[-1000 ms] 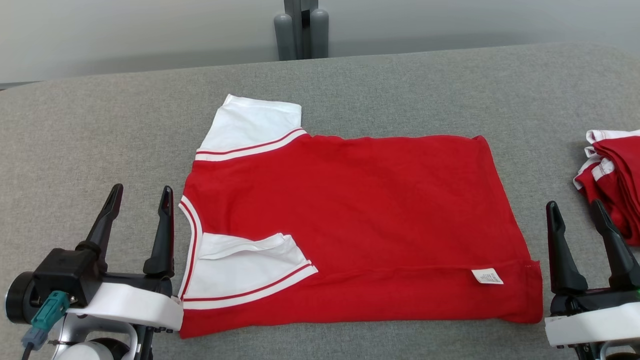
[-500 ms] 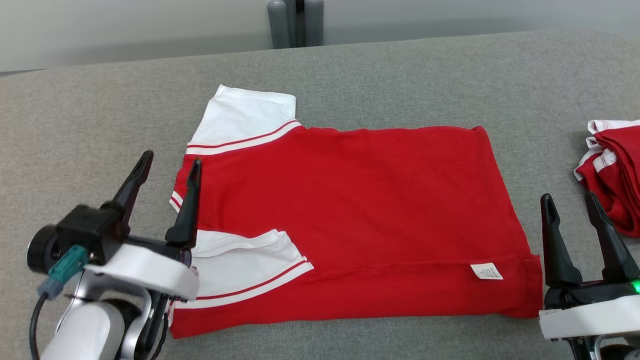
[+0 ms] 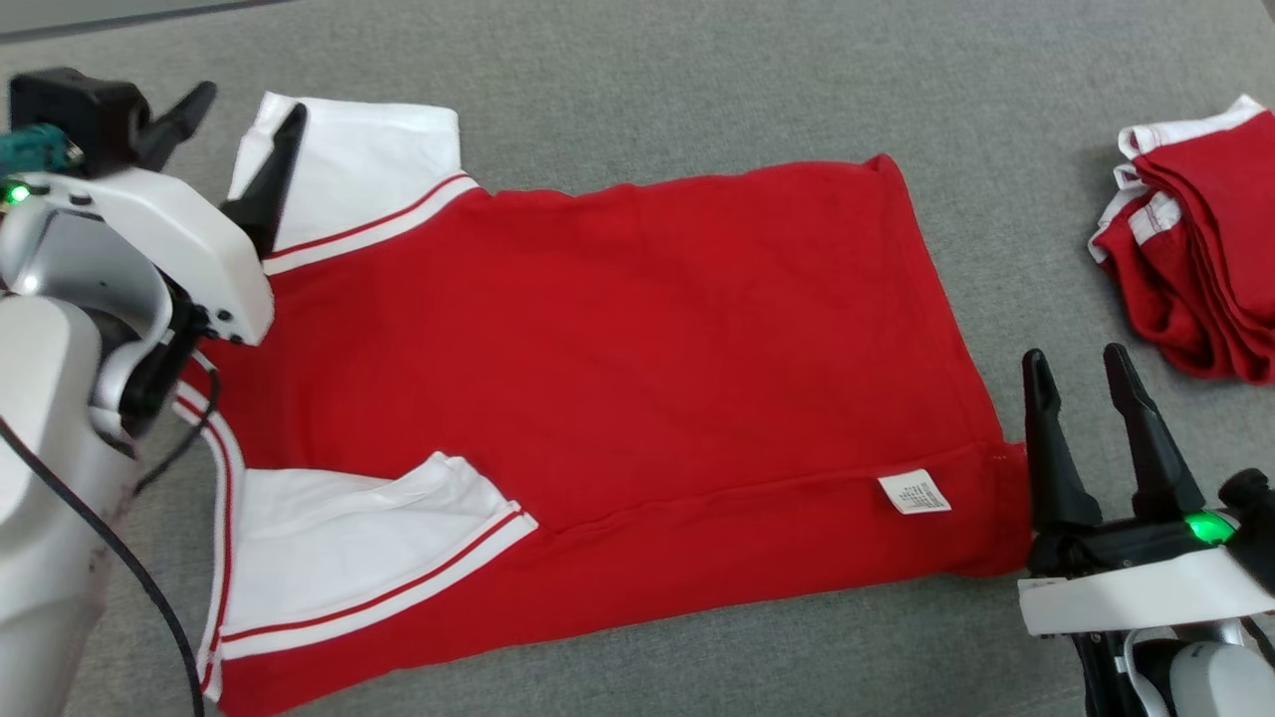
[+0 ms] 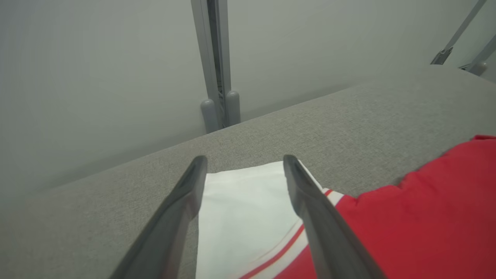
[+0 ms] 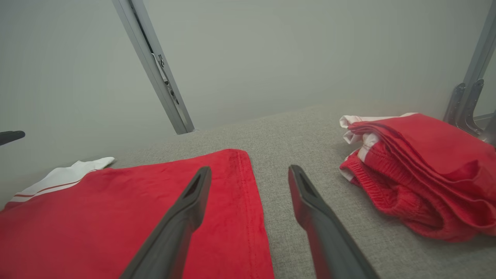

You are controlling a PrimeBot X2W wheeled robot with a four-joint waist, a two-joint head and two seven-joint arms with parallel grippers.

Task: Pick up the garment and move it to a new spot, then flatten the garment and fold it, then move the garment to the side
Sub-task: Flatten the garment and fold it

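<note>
- Grey woven fabric is covering the desk [image 3: 637, 80], and a plain grey wall with a metal post [image 4: 217, 58] is standing behind its far edge.
- The garment [image 3: 618, 339], a red shirt with white sleeves, is lying flat across the middle of the desk, with its neck end toward the robot's left and its hem toward the right.
- Its near long side is lying folded over onto the body, with a small white label [image 3: 913, 492] showing near the hem corner.
- The near sleeve [image 3: 349, 538] is lying folded in on top of the red cloth, while the far sleeve [image 3: 369, 169] is sticking out onto the bare desk.
- The left jaws are standing wide apart and gripping nothing; their fingers [image 3: 269, 179] are hanging over the far sleeve, whose white cloth is showing between them in the left wrist view.
- Whether those fingers are touching the sleeve cannot be told.
- The right jaws are also standing fully spread and empty, with their fingers [image 3: 1051, 448] just beside the hem corner near the label.
- In the right wrist view one finger is lying over the red cloth and the other is lying over bare desk.
- A pile of folded red and white clothes [image 3: 1195, 259] is sitting apart at the right.
</note>
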